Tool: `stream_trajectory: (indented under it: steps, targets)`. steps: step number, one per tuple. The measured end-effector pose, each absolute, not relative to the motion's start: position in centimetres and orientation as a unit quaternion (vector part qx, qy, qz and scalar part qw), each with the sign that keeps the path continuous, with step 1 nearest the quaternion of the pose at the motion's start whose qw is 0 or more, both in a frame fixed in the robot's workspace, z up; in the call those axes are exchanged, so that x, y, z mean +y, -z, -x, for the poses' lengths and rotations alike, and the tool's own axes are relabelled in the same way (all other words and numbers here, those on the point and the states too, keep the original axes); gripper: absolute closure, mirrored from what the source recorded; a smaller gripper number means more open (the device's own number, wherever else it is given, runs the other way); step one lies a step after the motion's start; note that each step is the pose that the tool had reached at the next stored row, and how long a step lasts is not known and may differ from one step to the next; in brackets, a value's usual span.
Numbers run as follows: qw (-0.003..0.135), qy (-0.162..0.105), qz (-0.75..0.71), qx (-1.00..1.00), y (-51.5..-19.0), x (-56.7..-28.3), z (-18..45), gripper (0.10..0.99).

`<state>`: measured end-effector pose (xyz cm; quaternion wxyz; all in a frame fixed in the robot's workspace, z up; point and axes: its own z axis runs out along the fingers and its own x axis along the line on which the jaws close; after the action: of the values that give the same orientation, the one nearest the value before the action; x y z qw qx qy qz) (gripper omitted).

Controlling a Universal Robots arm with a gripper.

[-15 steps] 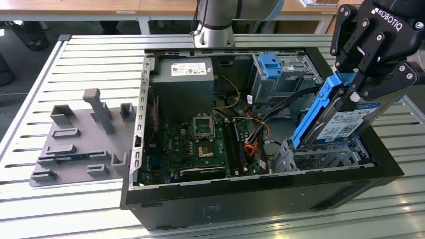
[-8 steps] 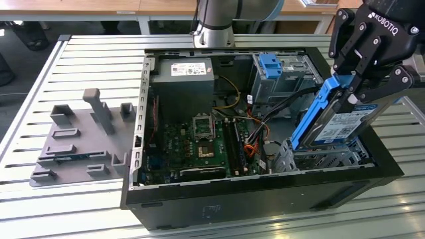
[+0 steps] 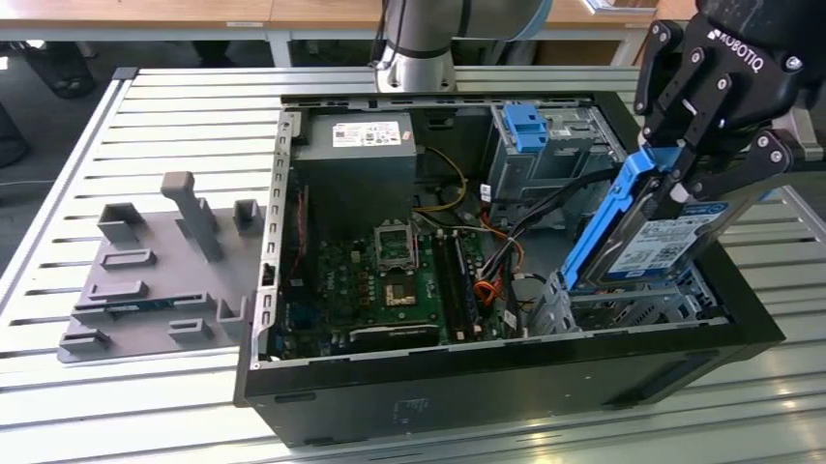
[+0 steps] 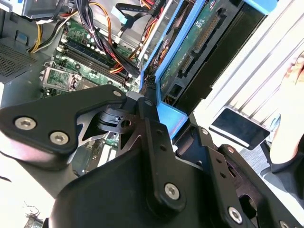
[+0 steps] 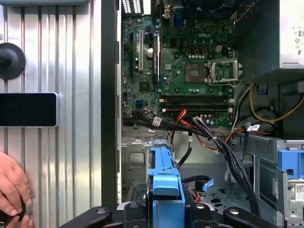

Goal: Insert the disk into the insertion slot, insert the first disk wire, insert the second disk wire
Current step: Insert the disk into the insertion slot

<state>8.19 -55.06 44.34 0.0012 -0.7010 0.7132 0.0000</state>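
At the exterior view's right end of an open black computer case, the hand, a black assembly of jointed metal links, is pressed against the two flat faces of the disk and pinches it by its bright blue plastic caddy. The disk is a flat silver rectangle with a white-and-blue label, held steeply tilted, its upper end between the fingers and its lower end down at the mouth of the insertion slot, a low box of silvery perforated sheet metal in the case's corner; whether the lower edge has entered the slot I cannot tell. In the second wrist view the disk's underside shows a green circuit board framed by the glossy blue rail. Beside the slot lies a loose bundle of black, orange and red cables, draped over a green motherboard with a square metal socket. Farther back stand a taller grey metal cage topped by a blue tab and a matte grey boxy power supply. The case sits on a desk of ribbed, slatted pale metal, where a grey plastic fixture with upright posts and low brackets lies just beside the case on the exterior view's left.
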Motion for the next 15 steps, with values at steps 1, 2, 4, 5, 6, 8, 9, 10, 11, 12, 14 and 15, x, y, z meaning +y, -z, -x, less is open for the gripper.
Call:
stream_trajectory:
  steps: [1,2,4,5,6,8,9,10,11,12,14,15]
  targets:
    - [0.001,0.0,0.701,0.713,-44.3,-55.03,-8.19,0.722]
    - [0.001,0.0,0.701,0.713,-44.25,-55.0,-8.19,0.722]
    - [0.001,0.0,0.701,0.713,-44.15,-54.96,-8.19,0.722]
    - [0.001,0.0,0.701,0.713,-44.1,-54.94,-8.19,0.722]
    - [0.001,0.0,0.701,0.713,-44.05,-54.93,-8.19,0.722]
    - [0.001,0.0,0.701,0.713,-43.95,-54.92,-8.19,0.722]
    - [0.001,0.0,0.701,0.713,-43.9,-54.92,-8.19,0.722]
    - [0.001,0.0,0.701,0.713,-43.85,-54.91,-8.19,0.722]
    - [0.001,0.0,0.701,0.713,-43.8,-54.91,-8.19,0.722]
    - [0.001,0.0,0.701,0.713,-43.73,-54.92,-8.19,0.722]
    - [0.001,0.0,0.701,0.714,-43.62,-54.92,-8.18,0.722]
    - [0.001,0.0,0.701,0.714,-43.56,-54.92,-8.18,0.722]
